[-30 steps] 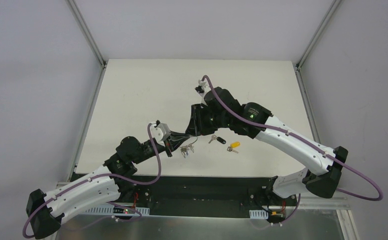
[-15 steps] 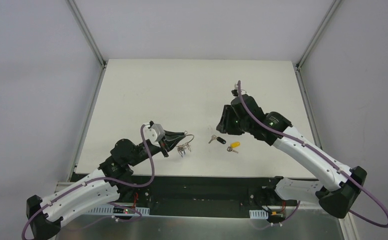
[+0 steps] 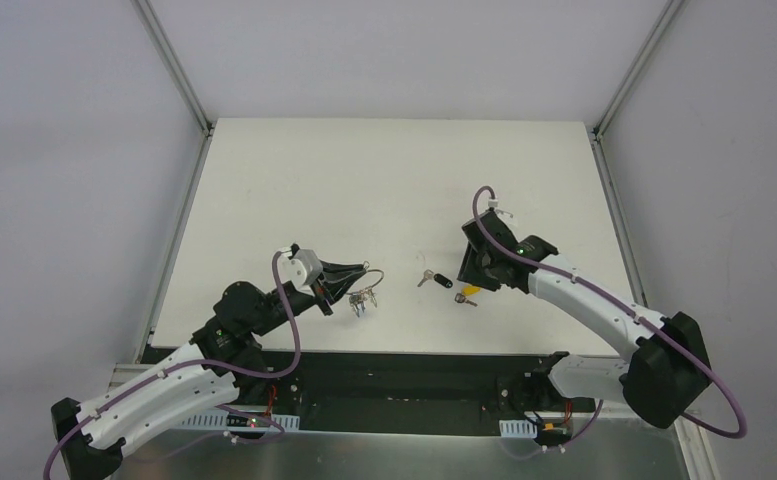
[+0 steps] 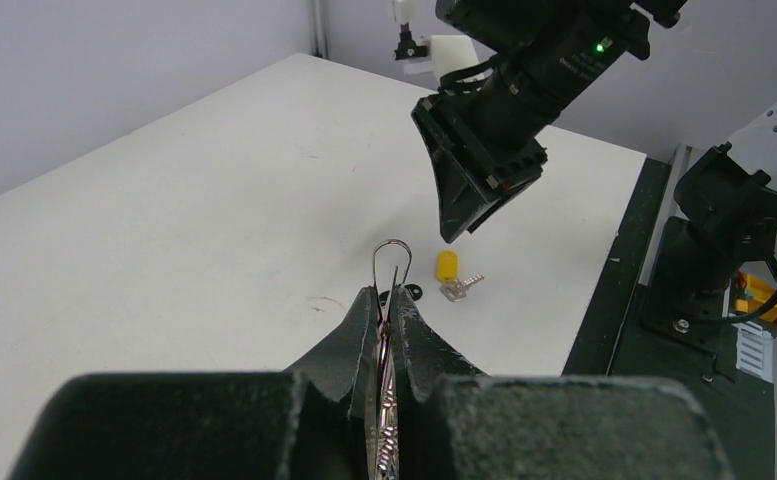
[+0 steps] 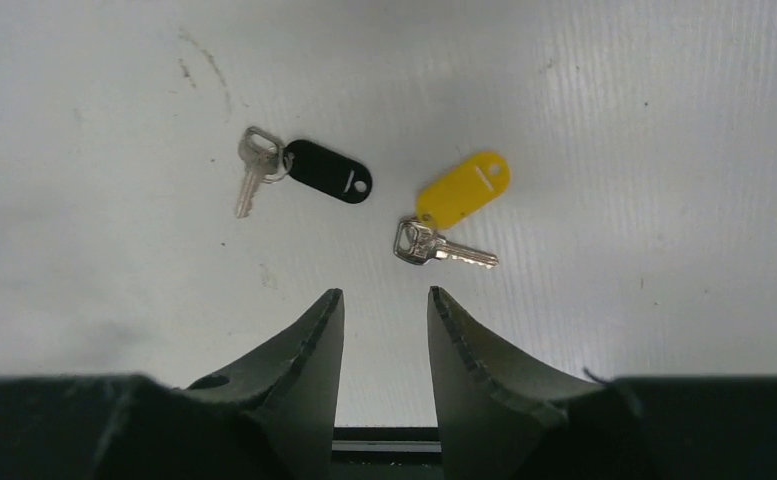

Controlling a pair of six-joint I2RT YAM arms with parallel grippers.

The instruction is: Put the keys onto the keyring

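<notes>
The right gripper (image 5: 384, 300) has swung back over the yellow-tagged key (image 5: 459, 192), fingers parted; nearby, the left gripper (image 4: 389, 300) pinches the keyring (image 4: 392, 241).

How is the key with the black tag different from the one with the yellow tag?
In the right wrist view, the black-tagged key has its silver blade left of its tag; the yellow-tagged key has its blade below its tag, pointing right. The black-tagged key sits farther left than the yellow-tagged key. Both are small, silver and flat on the table.
</notes>
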